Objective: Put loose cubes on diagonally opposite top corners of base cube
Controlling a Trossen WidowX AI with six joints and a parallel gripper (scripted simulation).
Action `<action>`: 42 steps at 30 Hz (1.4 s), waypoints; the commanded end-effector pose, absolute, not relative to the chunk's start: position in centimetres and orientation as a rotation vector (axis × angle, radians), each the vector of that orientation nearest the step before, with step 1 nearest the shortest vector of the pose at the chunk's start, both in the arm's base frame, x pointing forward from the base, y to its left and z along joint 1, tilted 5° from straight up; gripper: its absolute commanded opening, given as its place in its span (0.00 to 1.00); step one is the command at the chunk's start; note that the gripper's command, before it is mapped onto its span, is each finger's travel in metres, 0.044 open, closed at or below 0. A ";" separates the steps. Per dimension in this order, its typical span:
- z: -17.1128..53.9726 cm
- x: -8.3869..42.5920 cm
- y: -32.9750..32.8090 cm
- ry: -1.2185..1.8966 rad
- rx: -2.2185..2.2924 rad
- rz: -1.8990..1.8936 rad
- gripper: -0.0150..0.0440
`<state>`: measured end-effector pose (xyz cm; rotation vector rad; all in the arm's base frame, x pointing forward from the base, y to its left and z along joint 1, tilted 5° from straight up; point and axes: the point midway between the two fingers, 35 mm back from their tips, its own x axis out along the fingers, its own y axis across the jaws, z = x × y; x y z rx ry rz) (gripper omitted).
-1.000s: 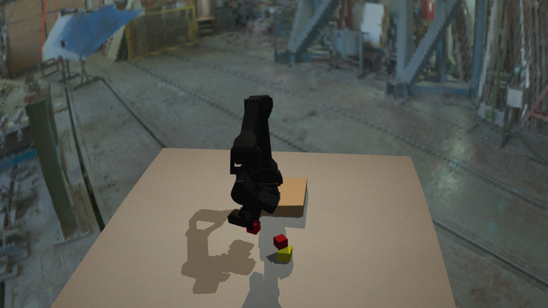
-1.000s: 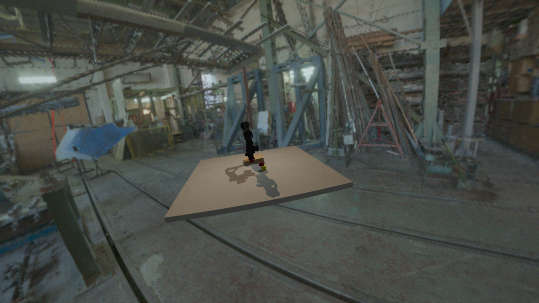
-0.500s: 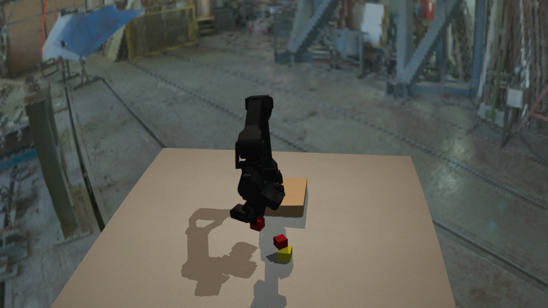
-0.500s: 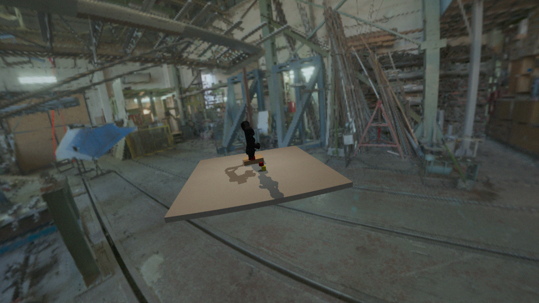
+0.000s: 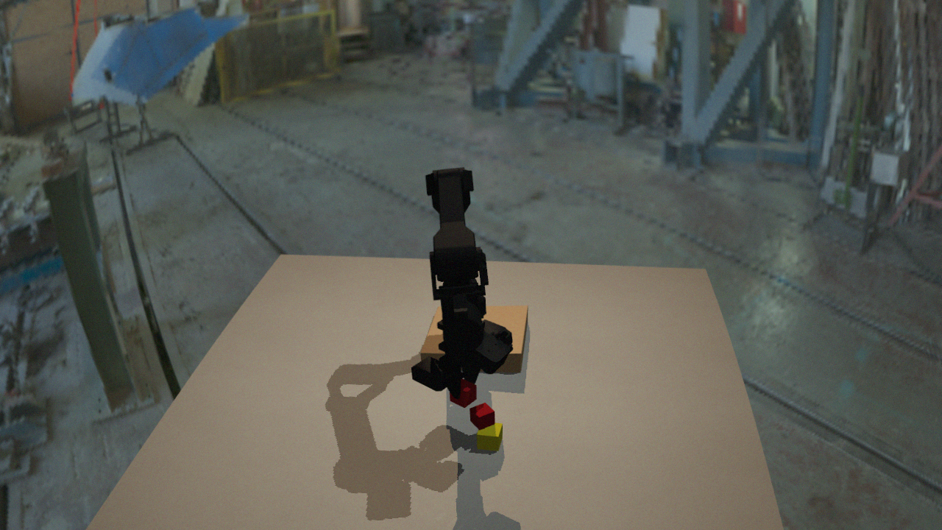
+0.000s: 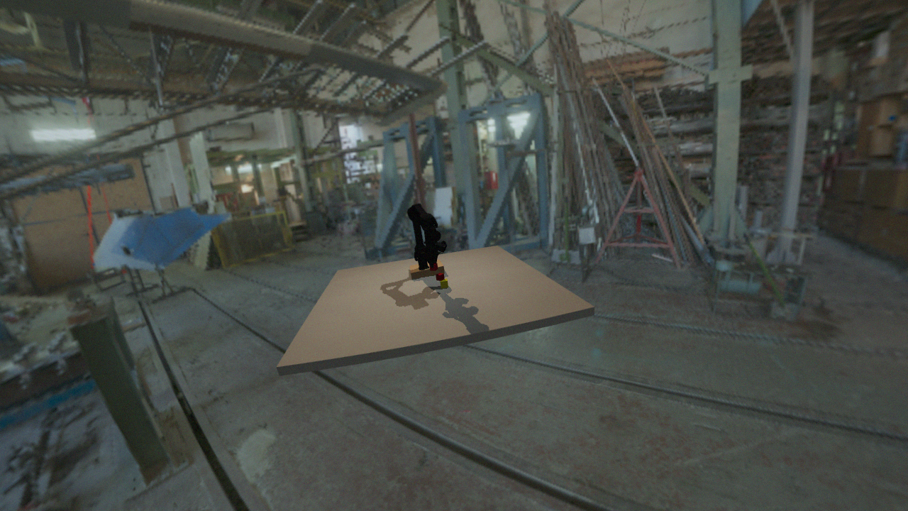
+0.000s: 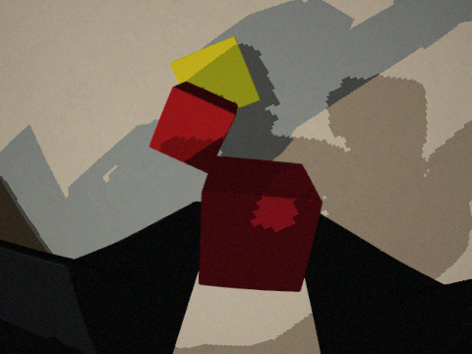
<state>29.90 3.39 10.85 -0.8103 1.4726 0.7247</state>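
Now, from near to far, we note this:

Claw: our gripper is clamped on a red cube; the dark fingers press its two sides, and it hangs above the table.

Second cube: the other red cube sits just beyond the held one. In the wrist view it seems to cap one corner of the yellow cube, but we cannot tell for sure if it is level.

Base: the yellow cube is the farthest of the three in the wrist view. In the top view it stands on the table, with the second red cube touching it at the upper left.

Behind the arm: a flat orange block lies near the arm's foot.

Done, as we judge: one cube looks placed; the other is gripped and lifted.

Left: to carry the held cube over the opposite corner, lower it level with a small gap, let go, and pull back.
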 end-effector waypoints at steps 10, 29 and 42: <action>10.4 31.2 6.6 1.513 -0.666 0.586 0.43; 8.6 31.8 9.1 1.550 -0.529 0.466 0.43; 6.9 31.7 9.0 1.551 -0.528 0.465 0.43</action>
